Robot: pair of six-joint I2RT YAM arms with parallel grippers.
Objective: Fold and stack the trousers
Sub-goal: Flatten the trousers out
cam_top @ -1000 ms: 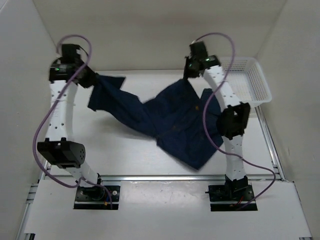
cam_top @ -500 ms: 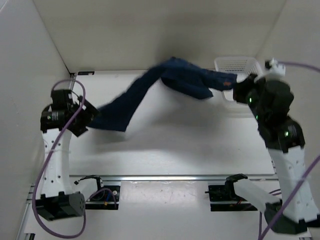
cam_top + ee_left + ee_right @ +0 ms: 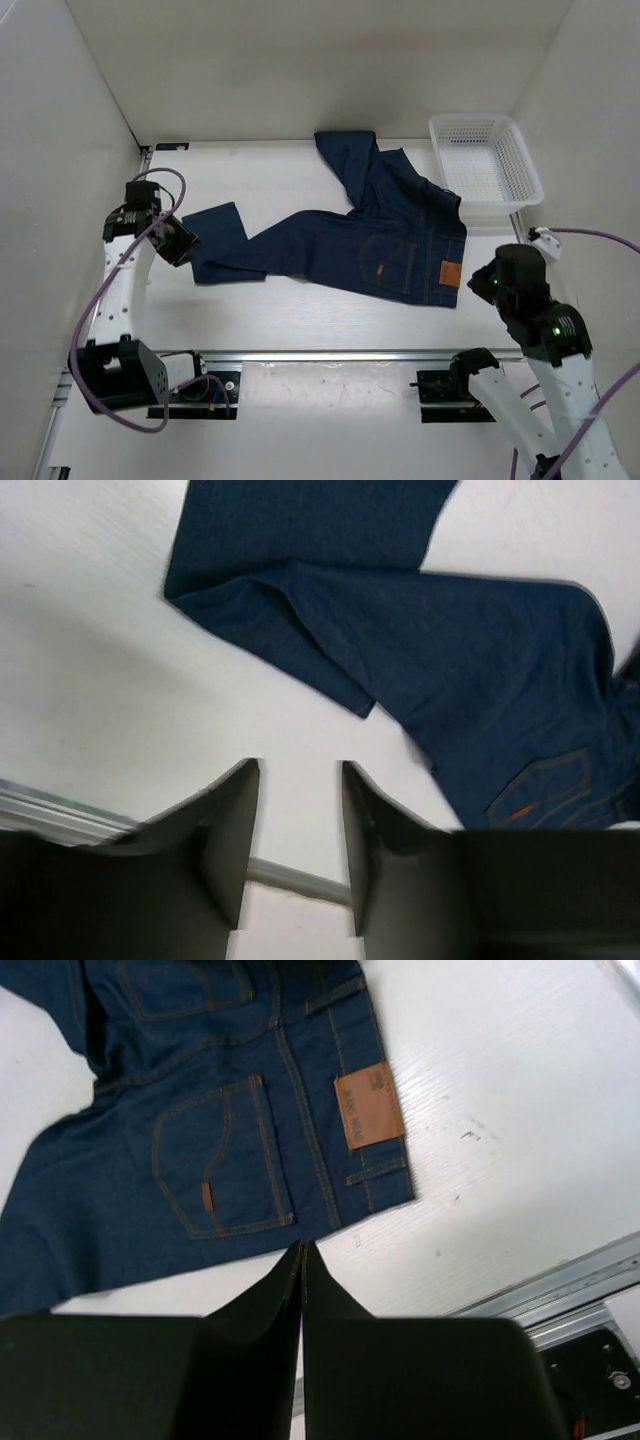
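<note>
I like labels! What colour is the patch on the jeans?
The patch is tan, clearest in the right wrist view.

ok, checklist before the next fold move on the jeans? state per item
1. trousers fully on the table, none in the basket: ok.
2. Back side up, waistband patch showing: ok.
3. Legs laid together: not ok. One runs left, the other angles toward the far edge.
4. left pincer free: ok. Open, holding nothing.
5. right pincer ready to grasp: not ok. Empty but shut, near the waistband corner.
6. Fabric flat, no tucked folds: cannot tell for the far leg. The left leg's hem looks doubled over.
</note>
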